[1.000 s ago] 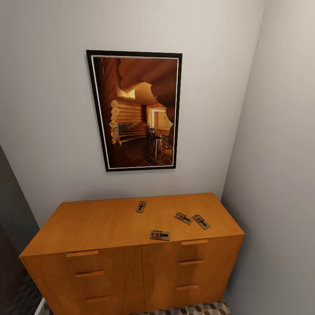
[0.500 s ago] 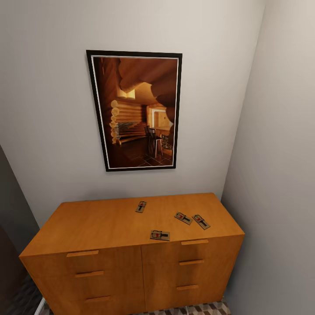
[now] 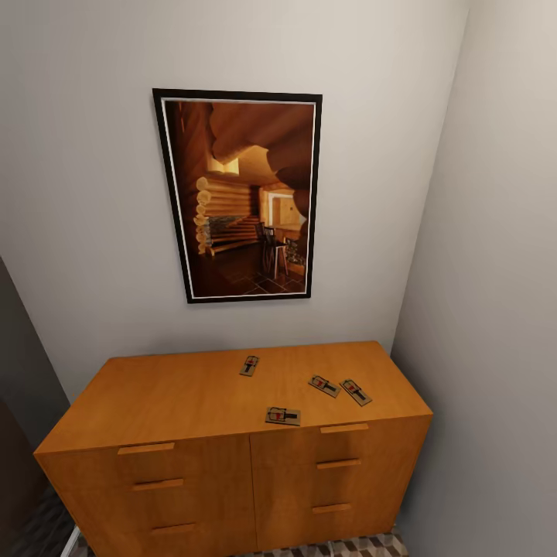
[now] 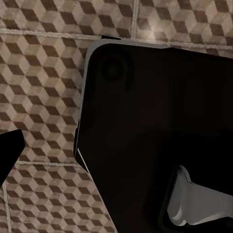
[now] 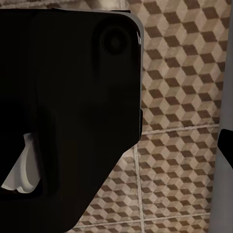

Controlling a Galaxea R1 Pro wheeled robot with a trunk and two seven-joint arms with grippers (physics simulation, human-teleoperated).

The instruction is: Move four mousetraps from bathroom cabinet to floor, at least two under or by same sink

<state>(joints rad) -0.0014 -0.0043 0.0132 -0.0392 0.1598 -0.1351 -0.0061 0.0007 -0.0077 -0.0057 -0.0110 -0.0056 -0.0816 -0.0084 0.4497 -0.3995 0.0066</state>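
Note:
Several mousetraps lie on the flat top of the orange-brown cabinet (image 3: 178, 402) in the head view: one near the back (image 3: 249, 365), a pair close together at the right (image 3: 324, 385) (image 3: 356, 391), and one by the front edge (image 3: 283, 416). Each is a small tan board with dark wire and a red mark. The cube-patterned bathroom floor (image 4: 43, 87) (image 5: 184, 145) lies below both wrist cameras. A dark fingertip (image 4: 8, 150) of my left gripper sits at that picture's edge, as does a fingertip (image 5: 226, 145) of my right gripper, with nothing held. The sink is out of view.
The cabinet stands in a corner, with a framed picture (image 3: 240, 193) on the wall behind it and a grey wall (image 3: 495, 309) close on its right. A black part of the robot's body (image 4: 160, 126) (image 5: 68, 107) covers much of each wrist view.

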